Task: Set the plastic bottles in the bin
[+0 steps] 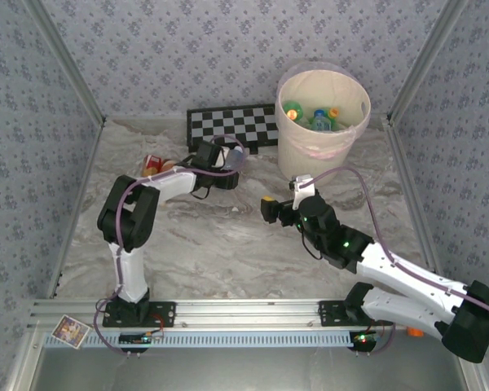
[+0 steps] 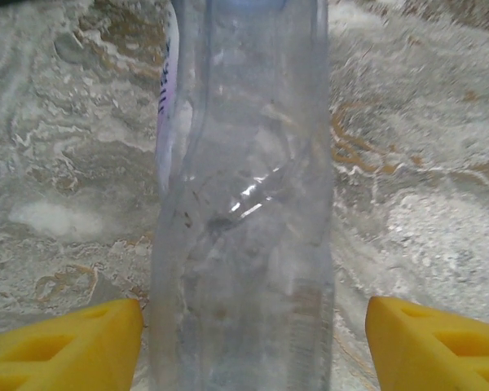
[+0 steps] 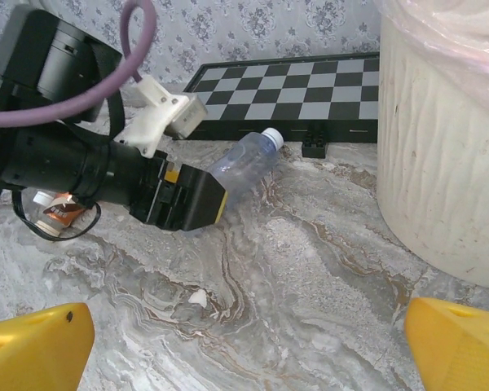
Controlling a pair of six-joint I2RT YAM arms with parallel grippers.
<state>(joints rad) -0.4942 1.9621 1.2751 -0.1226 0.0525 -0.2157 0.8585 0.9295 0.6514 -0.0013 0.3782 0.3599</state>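
A clear plastic bottle (image 2: 244, 204) with a white cap lies on the marble, cap toward the checkerboard (image 3: 301, 94). My left gripper (image 2: 253, 334) stands open around its lower end, with a gap between each yellow finger (image 2: 73, 346) and the bottle's sides. The right wrist view shows that bottle (image 3: 248, 159) poking out of the left gripper (image 3: 197, 199). An orange-labelled bottle (image 1: 155, 165) lies behind the left arm. The cream bin (image 1: 322, 138) at the back right holds several bottles (image 1: 293, 110). My right gripper (image 3: 248, 342) hangs open over bare marble, nothing between its fingers.
The black-and-white checkerboard (image 1: 232, 124) leans flat at the back, left of the bin. The bin's wall (image 3: 440, 163) rises close on the right of the right gripper. Patterned walls close in the table on three sides.
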